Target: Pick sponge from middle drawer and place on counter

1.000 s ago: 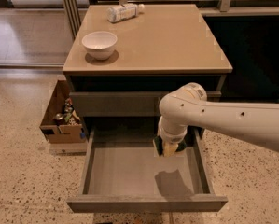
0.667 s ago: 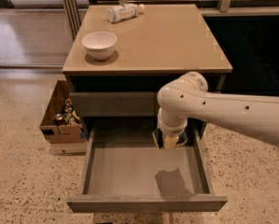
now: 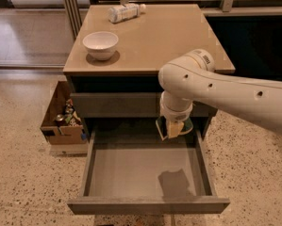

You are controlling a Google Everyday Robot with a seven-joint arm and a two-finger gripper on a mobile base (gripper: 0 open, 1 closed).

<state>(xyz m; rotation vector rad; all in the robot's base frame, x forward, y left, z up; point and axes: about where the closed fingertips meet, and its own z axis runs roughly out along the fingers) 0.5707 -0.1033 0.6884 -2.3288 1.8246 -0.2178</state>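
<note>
At the left edge of the frame a cardboard box (image 3: 60,126) of odds and ends sits on the floor beside the cabinet, well out of my way. Upper left on the counter (image 3: 169,41) stands a white bowl (image 3: 100,44), and at the top a plastic bottle (image 3: 124,12) lies on its side.

Below the counter, across the lower centre of the frame, the middle drawer (image 3: 131,173) is pulled wide open, and what I can see of its grey floor is bare. Right of centre, the gripper (image 3: 174,130) hangs over the drawer's back right corner, just in front of the closed drawer front above. It is pinching the sponge (image 3: 177,125), dark green side facing me. The bulky white arm (image 3: 225,93) runs off to the right edge.

My worry is the carry. I judge that a straight lift would clear the counter's front lip, so I needn't back out first. The sponge is soft, so a knock could twist it loose and drop it into the drawer. Swinging too far left on the way over could hit the bowl.
</note>
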